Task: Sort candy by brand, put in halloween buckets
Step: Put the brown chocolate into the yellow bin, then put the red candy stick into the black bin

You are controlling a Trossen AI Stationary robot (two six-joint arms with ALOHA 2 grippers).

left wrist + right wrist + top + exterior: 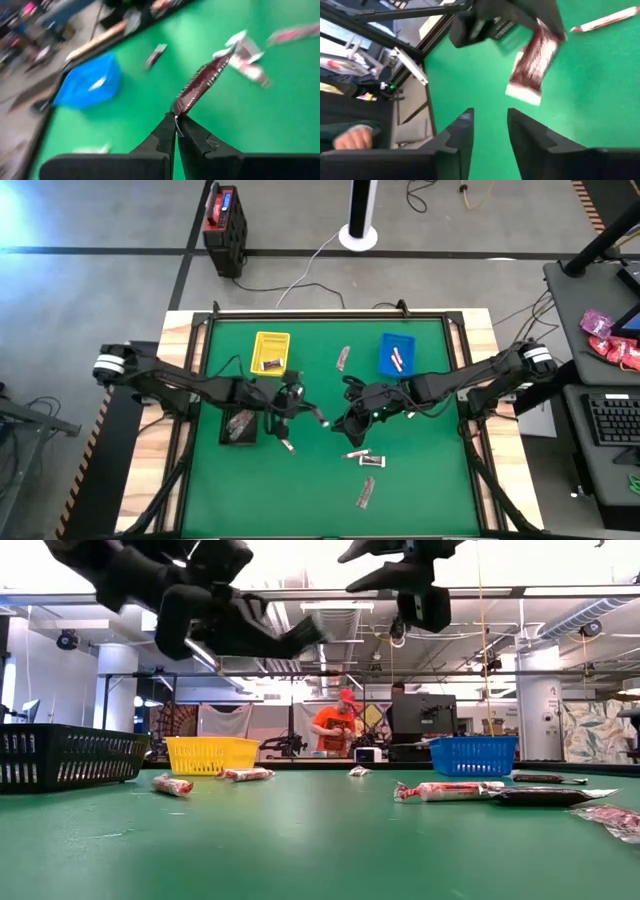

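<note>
So the left gripper (176,121) is up off the table near the middle, fingers pinched tight on the end of a dark brown candy bar (200,87) that dangles from the tips. In the right wrist view that same bar hangs under the left arm, clear of the green mat. The right gripper (490,127) is close by, just across from the left one, jaws apart w/ nothing between them.

Bins: yellow bin (270,351) sits toward the far left of the mat w/ a dark bar or two in it, blue bin (396,355) far right w/ a couple of pale/red ones, black bin (239,425) on the near left just beside the left arm, some wrappers inside but can't tell what brand.

Step in hand imo: carry phase, bar picked and lifted, not dropped anywhere yet. Brown seems to go w/ yellow judging by what's in there, so next move prob calls for swinging the left arm back over the yellow bin and opening above it, keeping the bar high enough to clear the rim since it's only held by one end.

Plenty left tbh: loose candy (357,454) on the near side of the mat, one more (343,358) between yellow and blue, so roughly mid-task. Right arm could grab one of the near ones
</note>
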